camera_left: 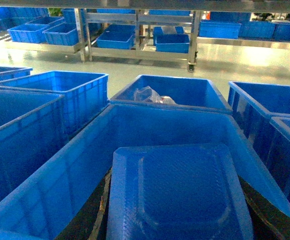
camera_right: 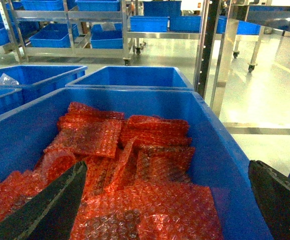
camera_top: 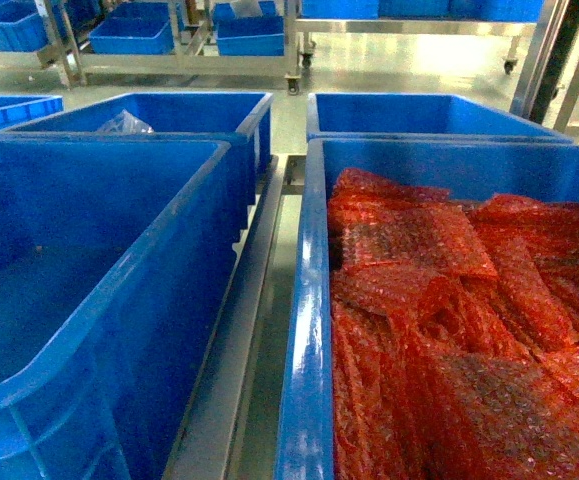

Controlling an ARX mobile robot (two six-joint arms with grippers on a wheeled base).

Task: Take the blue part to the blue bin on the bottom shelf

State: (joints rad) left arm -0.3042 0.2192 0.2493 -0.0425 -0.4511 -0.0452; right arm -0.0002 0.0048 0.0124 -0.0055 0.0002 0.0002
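A flat blue part [camera_left: 180, 185] with a textured surface and a raised rounded square fills the bottom of the left wrist view. It sits between the dark fingers [camera_left: 87, 220] of my left gripper [camera_left: 177, 215], which is shut on it, above a large empty blue bin [camera_left: 59, 185]. My right gripper [camera_right: 165, 210] is open, hovering over a blue bin [camera_right: 220, 150] filled with red bubble-wrap bags [camera_right: 150, 165]. Neither gripper shows in the head view. A steel divider [camera_top: 259, 290] of the shelf runs between the two near bins.
More blue bins [camera_top: 169, 115] stand behind the near ones, one holding a clear plastic bag [camera_left: 152, 95]. Steel racks [camera_left: 139, 35] with further blue bins line the far side of the pale floor. A steel post [camera_right: 210, 50] rises to the right of the bag bin.
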